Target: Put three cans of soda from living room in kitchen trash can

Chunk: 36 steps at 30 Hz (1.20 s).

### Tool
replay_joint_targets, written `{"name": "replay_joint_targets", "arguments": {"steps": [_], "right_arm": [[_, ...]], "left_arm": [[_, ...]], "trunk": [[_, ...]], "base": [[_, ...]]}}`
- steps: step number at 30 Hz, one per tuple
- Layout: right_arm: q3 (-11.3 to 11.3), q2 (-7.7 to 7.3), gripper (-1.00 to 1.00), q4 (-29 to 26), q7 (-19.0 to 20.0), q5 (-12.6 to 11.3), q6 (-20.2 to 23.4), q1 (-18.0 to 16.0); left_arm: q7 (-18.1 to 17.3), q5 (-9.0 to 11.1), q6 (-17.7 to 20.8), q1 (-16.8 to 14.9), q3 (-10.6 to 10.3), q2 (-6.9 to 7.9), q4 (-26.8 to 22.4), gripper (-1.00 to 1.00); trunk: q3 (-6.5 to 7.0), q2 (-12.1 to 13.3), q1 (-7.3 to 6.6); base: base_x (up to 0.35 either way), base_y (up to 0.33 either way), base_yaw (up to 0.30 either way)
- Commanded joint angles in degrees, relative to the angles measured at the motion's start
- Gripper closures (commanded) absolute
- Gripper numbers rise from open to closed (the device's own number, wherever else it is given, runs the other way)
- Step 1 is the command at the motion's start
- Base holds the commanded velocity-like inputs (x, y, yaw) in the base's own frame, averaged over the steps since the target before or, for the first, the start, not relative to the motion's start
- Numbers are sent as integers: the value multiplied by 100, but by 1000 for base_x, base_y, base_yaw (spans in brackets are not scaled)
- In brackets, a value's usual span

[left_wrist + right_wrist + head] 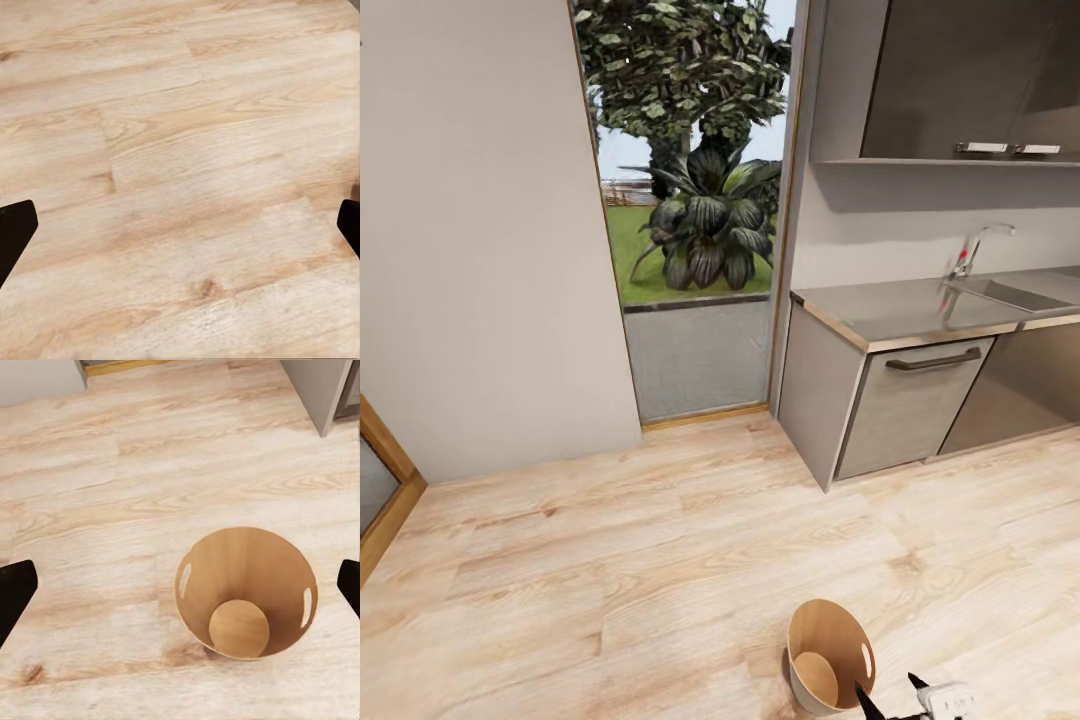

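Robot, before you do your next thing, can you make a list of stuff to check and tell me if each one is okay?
1. Tash can standing upright on the wood floor: ok.
2. Tash can has soda cans inside: not ok, its bottom is bare.
3. Right gripper open: ok, fingers spread wide, nothing between them.
4. Left gripper holding a can: not ok, just floor beneath it.
5. In the kitchen: ok, counter and faucet are ahead.
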Motion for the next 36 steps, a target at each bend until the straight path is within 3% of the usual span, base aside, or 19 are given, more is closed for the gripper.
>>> {"name": "replay_joint_targets", "arguments": {"steps": [1, 4, 7, 10, 11, 12, 14, 15, 18, 25, 31, 36], "right_arm": [[7, -1, -100, -14, 0, 6, 237, -85], [16, -9, -100, -30, -1, 22, 952, -405], [0, -91, -100, 110, -67, 44, 2162, -1354], [-2, -187, -100, 245, -246, 182, 2767, -1914], [-4, -305, -100, 535, -439, 357, 3344, -2447], [-4, -391, -100, 859, -507, 437, 3615, -2842], [-1, -478, -100, 1280, -550, 488, 3800, -3275], [8, -585, -100, 1995, -604, 526, 3931, -3827], [34, -811, -100, 3221, -668, 619, 4054, -4647], [159, -1013, -100, 4714, -714, 986, 4067, -5315], [164, -1014, -100, 5306, -717, 1040, 4022, -5398], [146, -1026, -100, 5903, -717, 1043, 3438, -5396]], "left_arm": [[0, -2, 0, 0, -1, 0, 3, -100], [-1, -2, 0, 0, -5, 0, 25, -100], [-1, -7, 0, 0, -7, 0, 61, -100], [-1, -12, -2, 0, -8, 0, 69, -100], [-1, -7, -5, 0, -8, 0, 72, -100], [-6, 10, -8, 0, -5, 0, 71, -100], [-10, 22, -12, 0, -3, 0, 70, -100], [-8, 17, -14, 0, -2, 0, 70, -100], [-6, 23, -16, 0, -2, 0, 69, -100], [-5, 17, -4, 0, -4, 0, 69, -100], [-9, 25, -1, 0, -4, 0, 69, -100], [-13, 36, 4, 0, -1, 0, 68, -100]], "trunk": [[0, 0, 0], [0, 0, 0], [0, 0, 0], [0, 0, 0], [0, 0, 0], [0, 0, 0], [0, 0, 0], [0, 0, 0], [0, 0, 0], [-126, -281, 154], [-234, -522, 285], [-324, -722, 395]], "base": [[0, 0, 0], [0, 0, 0], [0, 0, 0], [0, 0, 0], [0, 0, 0], [0, 0, 0], [0, 0, 0], [0, 0, 0], [0, 0, 0], [0, 0, 0], [0, 0, 0], [0, 0, 0]]}}
